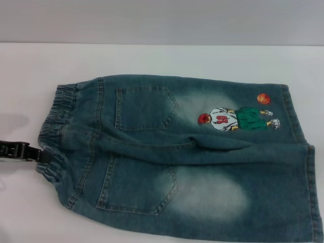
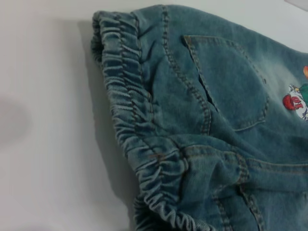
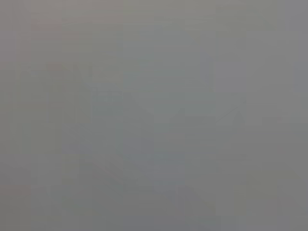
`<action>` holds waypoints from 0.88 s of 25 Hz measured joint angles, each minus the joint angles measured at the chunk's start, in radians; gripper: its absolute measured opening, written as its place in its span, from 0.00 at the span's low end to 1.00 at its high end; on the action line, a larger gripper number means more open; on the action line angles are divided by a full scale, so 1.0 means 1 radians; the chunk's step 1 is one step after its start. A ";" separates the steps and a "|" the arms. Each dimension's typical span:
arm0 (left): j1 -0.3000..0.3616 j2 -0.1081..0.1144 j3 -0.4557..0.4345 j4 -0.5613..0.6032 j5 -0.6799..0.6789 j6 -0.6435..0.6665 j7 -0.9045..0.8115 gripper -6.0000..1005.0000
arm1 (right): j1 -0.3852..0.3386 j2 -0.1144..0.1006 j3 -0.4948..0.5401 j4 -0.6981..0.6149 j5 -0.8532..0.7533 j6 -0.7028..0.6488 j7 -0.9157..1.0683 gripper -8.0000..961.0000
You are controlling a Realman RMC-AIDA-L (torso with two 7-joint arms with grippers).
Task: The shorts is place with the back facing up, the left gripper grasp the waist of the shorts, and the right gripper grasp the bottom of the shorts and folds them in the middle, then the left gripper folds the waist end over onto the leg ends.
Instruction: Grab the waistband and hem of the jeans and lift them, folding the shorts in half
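The faded blue denim shorts [image 1: 152, 182] lie flat on the white table, back up, with both patch pockets and the embroidered basketball player [image 1: 235, 118] showing. The gathered waist [image 1: 55, 126] is the left end. The bottom of the shorts, its two leg hems [image 1: 292, 109], is the right end and runs to the picture's edge. My left gripper [image 1: 43, 155] comes in low from the left, its black tip at the waistband's edge. The left wrist view looks closely at the ruffled waist [image 2: 130, 106] and one back pocket [image 2: 231, 86]. My right gripper is out of view; the right wrist view shows only flat grey.
The white table [image 1: 152, 58] stretches behind and to the left of the shorts, ending at a grey wall [image 1: 162, 20] at the back. A crease runs along the middle of the shorts between the two legs [image 1: 202, 147].
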 joint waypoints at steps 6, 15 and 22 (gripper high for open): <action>-0.001 -0.007 -0.008 0.014 -0.001 0.000 0.003 0.05 | 0.078 -0.064 0.028 -0.159 -0.317 -0.198 0.283 0.62; -0.004 -0.010 -0.033 0.023 -0.002 0.004 -0.001 0.05 | 0.178 -0.118 0.067 -0.265 -0.630 -0.557 0.414 0.62; -0.001 -0.013 -0.036 0.024 -0.002 0.004 -0.002 0.05 | 0.164 -0.116 0.053 -0.341 -0.962 -0.609 0.346 0.62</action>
